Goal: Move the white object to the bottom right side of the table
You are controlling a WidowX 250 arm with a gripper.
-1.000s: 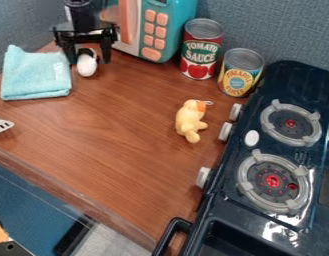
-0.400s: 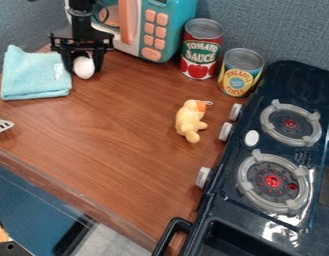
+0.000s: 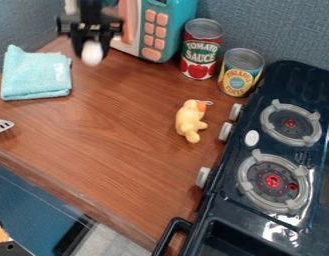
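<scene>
From here I see the black two-finger hand (image 3: 92, 54) at the upper left of the frame, its fingers on either side of a smooth, rounded white object (image 3: 92, 53), which looks pinched between them and probably off the wood. The thing is round and likely slick, so I'd want a firm, even squeeze and no jerks.

Beside it lies the folded light-blue cloth (image 3: 36, 75); to the other side stands the teal toy microwave (image 3: 182, 31) with its orange buttons. I'd lift a little more to be safely over both, then travel diagonally down the brown wooden desk (image 3: 113, 125) towards the lower right.

The soft yellow plush toy (image 3: 190, 121), right of centre, calls for passing on its lower-left side, or well above. Farther along, the dark blue toy stove (image 3: 257, 220) juts in, with a pale knob (image 3: 203, 177) and a black handle (image 3: 168, 237); I'd set down short of those, yet back from the desk's front edge. Lower straight, let it touch wood, and open slowly, since something so rounded could roll.
</scene>
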